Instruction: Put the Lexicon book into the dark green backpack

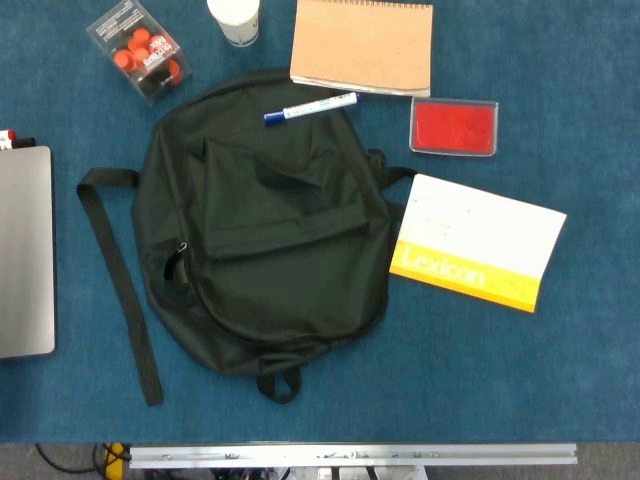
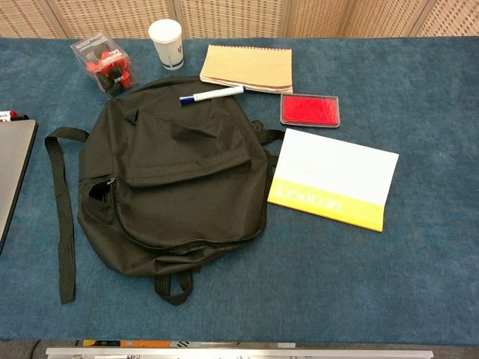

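Observation:
The dark green backpack (image 1: 260, 235) (image 2: 172, 176) lies flat on the blue table, front pocket up, straps trailing to its left. Its zip looks shut apart from a small gap on the left side. Just to its right lies the Lexicon book (image 1: 475, 240) (image 2: 333, 178), white with a yellow band bearing the title, its near-left corner close to the backpack's edge. Neither hand shows in the head view or the chest view.
A blue-capped marker (image 1: 310, 107) (image 2: 212, 94) rests on the backpack's top edge. Behind are a tan spiral notebook (image 1: 363, 45), a red ink pad (image 1: 453, 127), a white cup (image 1: 234, 20) and a clear box of red and black parts (image 1: 140, 50). A grey laptop (image 1: 24, 250) lies at far left.

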